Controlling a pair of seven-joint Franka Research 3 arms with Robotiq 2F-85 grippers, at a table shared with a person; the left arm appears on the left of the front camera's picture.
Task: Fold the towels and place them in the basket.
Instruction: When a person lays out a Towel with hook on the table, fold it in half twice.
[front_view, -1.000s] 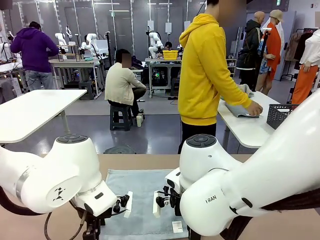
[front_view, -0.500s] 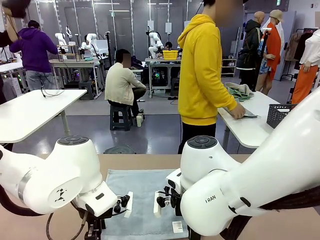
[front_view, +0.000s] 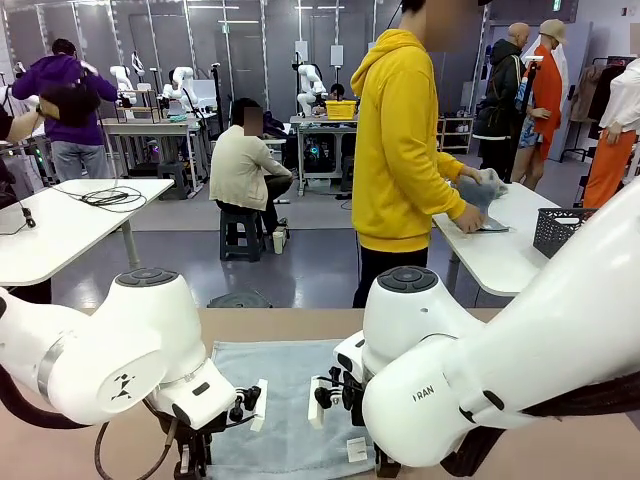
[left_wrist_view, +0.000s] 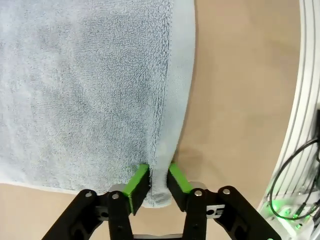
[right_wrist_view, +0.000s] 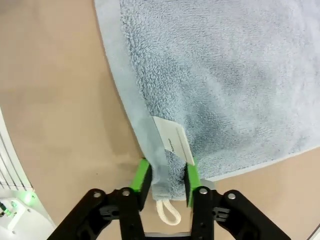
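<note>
**Jaws closing on both near corners, the towel lies ahead at 12 o'clock**

My left gripper (left_wrist_view: 156, 181) is closing on one near corner of the pale grey-blue towel (front_view: 290, 390). The side hem stands up as a small ridge between the green pads (left_wrist_view: 136, 182). My right gripper (right_wrist_view: 166, 177) is closing on the other near corner. The white label (right_wrist_view: 174, 141) sits just above its jaws and the corner loop (right_wrist_view: 167, 212) hangs below them.

The towel lies flat on the tan table (left_wrist_view: 235, 100), between my two arms. From my left wrist the cloth spreads from 9 round to 12 o'clock, with the side hem running straight from 6 to 12. From my right wrist it spreads from 12 round to 3 o'clock, and its side edge slants from 6 toward 11.

Each arm is at its own corner, so neither is nearer. The near edge joins my two grippers and the free edge lies at 12 o'clock, toward the person (front_view: 405, 150). I judge the fold has to carry both corners that way together, keeping them level. I cannot tell from here whether the long axis runs along 6–12 or across it.

The basket (front_view: 560, 228) stands well apart on the far table, at about 2 o'clock from the towel, beside the person, who is handling another cloth (front_view: 485, 185) there.
</note>
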